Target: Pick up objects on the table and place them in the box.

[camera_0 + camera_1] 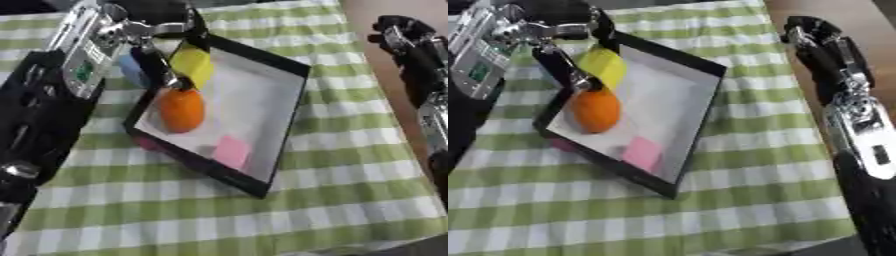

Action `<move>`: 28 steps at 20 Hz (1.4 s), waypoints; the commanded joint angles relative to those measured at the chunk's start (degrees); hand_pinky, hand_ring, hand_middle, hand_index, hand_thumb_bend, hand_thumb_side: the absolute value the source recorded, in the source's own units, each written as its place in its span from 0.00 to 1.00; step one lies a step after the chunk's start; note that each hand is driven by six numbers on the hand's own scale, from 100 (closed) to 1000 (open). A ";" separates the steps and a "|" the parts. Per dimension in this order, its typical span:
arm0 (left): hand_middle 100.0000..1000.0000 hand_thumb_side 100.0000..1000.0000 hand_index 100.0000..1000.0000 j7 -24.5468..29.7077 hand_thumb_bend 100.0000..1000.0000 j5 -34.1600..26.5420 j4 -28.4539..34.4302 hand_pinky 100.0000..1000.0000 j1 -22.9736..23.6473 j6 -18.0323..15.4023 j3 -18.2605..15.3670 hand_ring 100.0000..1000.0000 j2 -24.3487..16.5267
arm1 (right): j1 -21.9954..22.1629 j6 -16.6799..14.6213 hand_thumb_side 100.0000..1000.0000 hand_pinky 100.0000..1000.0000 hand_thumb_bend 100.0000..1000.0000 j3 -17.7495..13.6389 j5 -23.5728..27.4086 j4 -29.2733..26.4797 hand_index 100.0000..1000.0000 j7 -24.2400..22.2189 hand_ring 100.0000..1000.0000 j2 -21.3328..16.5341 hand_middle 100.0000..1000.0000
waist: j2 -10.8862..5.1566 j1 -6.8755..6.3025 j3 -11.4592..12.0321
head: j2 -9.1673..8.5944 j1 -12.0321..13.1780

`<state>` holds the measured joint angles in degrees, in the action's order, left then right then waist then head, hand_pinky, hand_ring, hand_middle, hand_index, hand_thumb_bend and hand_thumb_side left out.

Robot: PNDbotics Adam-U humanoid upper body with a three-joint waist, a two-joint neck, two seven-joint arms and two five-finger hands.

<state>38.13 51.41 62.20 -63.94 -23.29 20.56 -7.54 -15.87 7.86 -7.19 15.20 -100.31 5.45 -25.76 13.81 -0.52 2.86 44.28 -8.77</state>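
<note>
A black-rimmed box [289, 107] with a white floor lies tilted on the checked cloth. Inside it are an orange [181, 110], a pink block [232, 151] near the front wall and a yellow block [192, 65] in the far left corner. My left hand [157, 37] hangs over that corner. One dark finger [166, 67] runs down the yellow block's left side to the top of the orange, and the thumb [198, 32] sits at the block's upper end. My right hand [814, 35] hovers past the cloth's right edge, apart from the box.
A pale blue thing [131, 70] shows just left of the box behind my left fingers. A magenta thing [146, 143] peeks out at the box's left outer wall. The green and white cloth [219, 215] spreads in front. Bare brown table top lies at the far right.
</note>
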 commanded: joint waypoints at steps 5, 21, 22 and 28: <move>0.78 0.02 0.81 -1.85 0.64 5.97 -3.72 0.81 0.80 -2.68 0.59 0.81 2.12 | -0.73 -0.17 0.40 0.97 0.00 -0.45 0.42 -1.27 0.71 0.18 0.75 -1.20 0.70 | -1.27 0.03 -0.08 | -0.16 -0.15; 0.81 0.34 0.87 -7.31 0.69 5.63 1.11 0.83 0.28 3.18 -4.45 0.84 -0.92 | -0.32 -0.20 0.40 0.97 0.00 -0.74 0.71 -1.16 0.71 0.80 0.75 -1.31 0.70 | -1.72 0.19 0.32 | -0.16 -0.83; 0.81 0.34 0.87 -7.92 0.66 4.72 1.36 0.83 0.20 3.93 -5.23 0.84 -1.57 | -0.29 -0.19 0.40 0.97 0.00 -0.78 0.72 -1.17 0.71 0.86 0.75 -1.34 0.70 | -1.74 0.17 0.39 | -0.16 -0.96; 0.85 0.38 0.88 -9.50 0.61 -1.33 0.20 0.84 -1.07 8.55 -8.56 0.85 -6.40 | -0.12 -0.18 0.40 0.97 0.00 -0.93 0.79 -1.19 0.71 1.21 0.75 -1.49 0.69 | -1.84 0.12 0.66 | -0.16 -1.61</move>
<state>28.88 51.45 61.94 -63.53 -15.63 13.08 -11.98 -15.59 7.81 -7.42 15.50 -100.35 6.40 -25.77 13.80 -0.52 3.54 44.28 -10.18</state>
